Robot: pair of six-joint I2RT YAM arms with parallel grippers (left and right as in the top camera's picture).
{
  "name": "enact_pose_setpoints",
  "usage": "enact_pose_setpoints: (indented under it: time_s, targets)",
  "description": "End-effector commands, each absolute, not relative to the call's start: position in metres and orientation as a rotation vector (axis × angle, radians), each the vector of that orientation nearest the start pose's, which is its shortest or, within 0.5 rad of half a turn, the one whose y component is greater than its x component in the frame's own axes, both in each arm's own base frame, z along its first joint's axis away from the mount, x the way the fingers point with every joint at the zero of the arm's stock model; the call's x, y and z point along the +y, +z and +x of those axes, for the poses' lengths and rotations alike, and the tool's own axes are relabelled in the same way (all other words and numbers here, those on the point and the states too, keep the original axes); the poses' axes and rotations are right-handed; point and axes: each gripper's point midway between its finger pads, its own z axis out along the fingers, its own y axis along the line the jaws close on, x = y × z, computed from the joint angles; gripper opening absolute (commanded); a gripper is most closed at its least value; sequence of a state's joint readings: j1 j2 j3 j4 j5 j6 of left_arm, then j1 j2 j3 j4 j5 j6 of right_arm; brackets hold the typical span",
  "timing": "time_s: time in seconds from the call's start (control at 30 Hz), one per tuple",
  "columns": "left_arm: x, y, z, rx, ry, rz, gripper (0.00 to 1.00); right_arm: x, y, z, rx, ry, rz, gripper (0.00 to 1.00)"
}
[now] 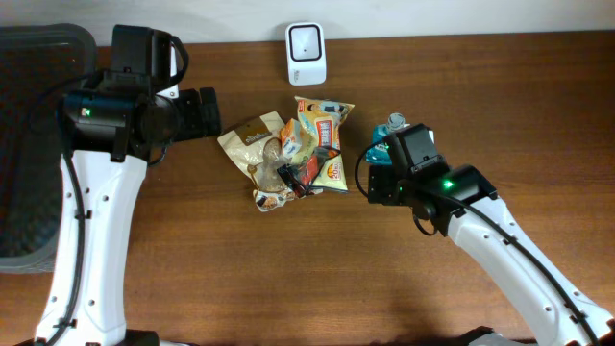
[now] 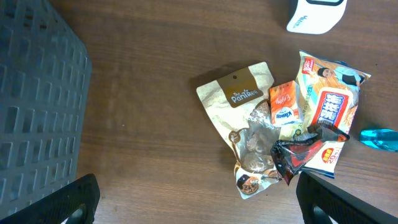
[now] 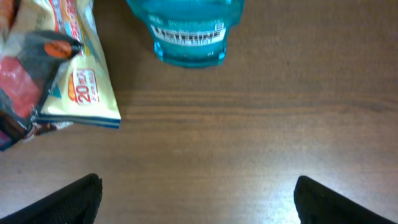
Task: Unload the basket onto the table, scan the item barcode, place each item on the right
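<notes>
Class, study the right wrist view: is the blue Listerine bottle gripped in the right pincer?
No, the Listerine bottle lies on the table beyond the right pincer, which is wide open and empty.

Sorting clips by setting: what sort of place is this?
Probably a mock shop checkout: white boxy scanner, heap of snack packets and dark grey lattice crate at a brown wooden table.

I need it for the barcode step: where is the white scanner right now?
In the overhead view the white scanner sits at the far edge of the table, near the middle, just beyond the pile of snack packets.
</notes>
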State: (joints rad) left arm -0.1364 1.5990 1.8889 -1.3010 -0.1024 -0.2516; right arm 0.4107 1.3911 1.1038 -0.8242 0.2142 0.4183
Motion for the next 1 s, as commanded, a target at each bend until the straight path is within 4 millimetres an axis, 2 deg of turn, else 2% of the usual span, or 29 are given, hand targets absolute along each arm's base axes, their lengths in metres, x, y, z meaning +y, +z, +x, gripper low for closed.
enact_pose_setpoints:
  time_s: [0.0, 0.13, 0.43, 0.7, 0.97]
  targets:
    - [-0.031, 0.298, 0.375, 2.564, -0.006, -0.205, 0.99, 0.100, 0.147, 0.324, 2.605, -0.018, 0.089, 0.98]
    - [-0.031, 0.298, 0.375, 2.564, -0.006, -0.205, 0.99, 0.105, 0.139, 0.338, 2.587, -0.019, 0.094, 0.98]
    - [-0.031, 0.298, 0.375, 2.564, -0.006, -0.205, 0.99, 0.115, 0.102, 0.367, 2.592, -0.038, 0.097, 0.98]
    - [-0.031, 0.298, 0.375, 2.564, -0.006, -0.205, 0.99, 0.105, 0.112, 0.385, 2.497, -0.117, 0.140, 0.98]
    - [-0.031, 0.298, 0.375, 2.564, -0.006, -0.205, 0.99, 0.098, 0.126, 0.409, 2.398, -0.067, 0.207, 0.98]
